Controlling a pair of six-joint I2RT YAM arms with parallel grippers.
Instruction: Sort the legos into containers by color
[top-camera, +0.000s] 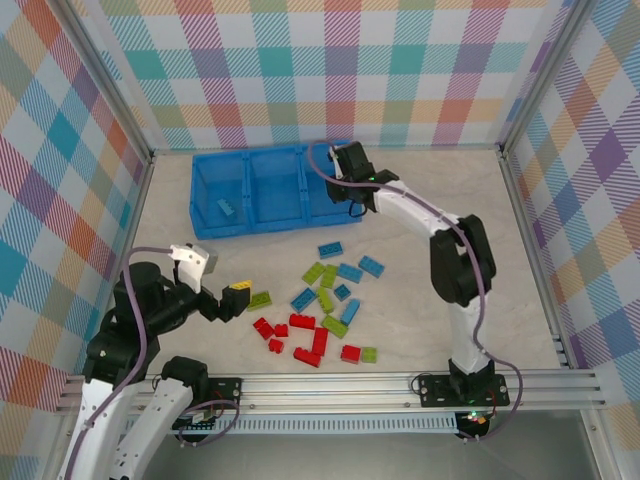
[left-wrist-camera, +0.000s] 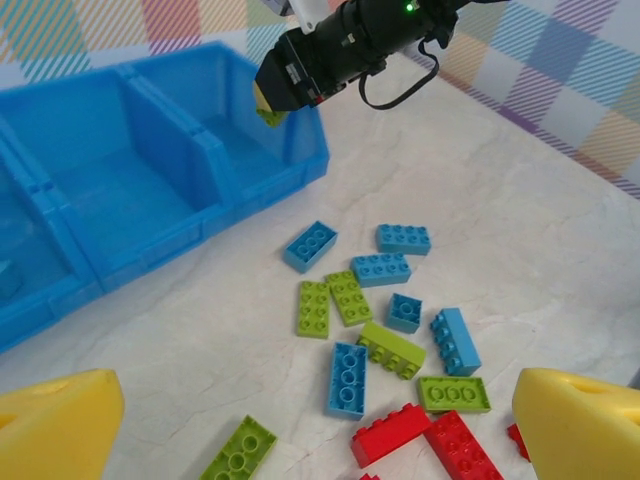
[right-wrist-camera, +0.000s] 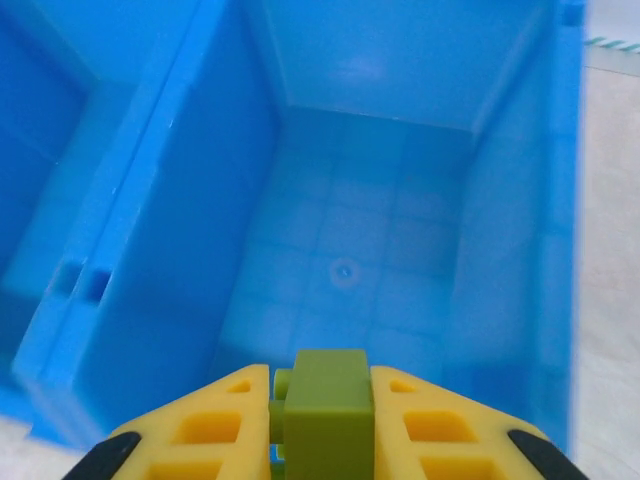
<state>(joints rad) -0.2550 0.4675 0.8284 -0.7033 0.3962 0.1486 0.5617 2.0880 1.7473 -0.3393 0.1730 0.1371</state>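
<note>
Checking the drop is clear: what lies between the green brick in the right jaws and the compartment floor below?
Nothing: in the right wrist view the lime green brick hangs in the right gripper over a bare compartment floor.

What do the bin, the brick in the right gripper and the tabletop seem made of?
The bin looks like moulded blue plastic, slightly glossy, with soft highlights on its walls. The green brick in the right gripper looks like hard plastic, with smooth satin faces and crisp edges. The tabletop is pale and matte with marble-like veining, possibly printed laminate; hard to tell.
</note>
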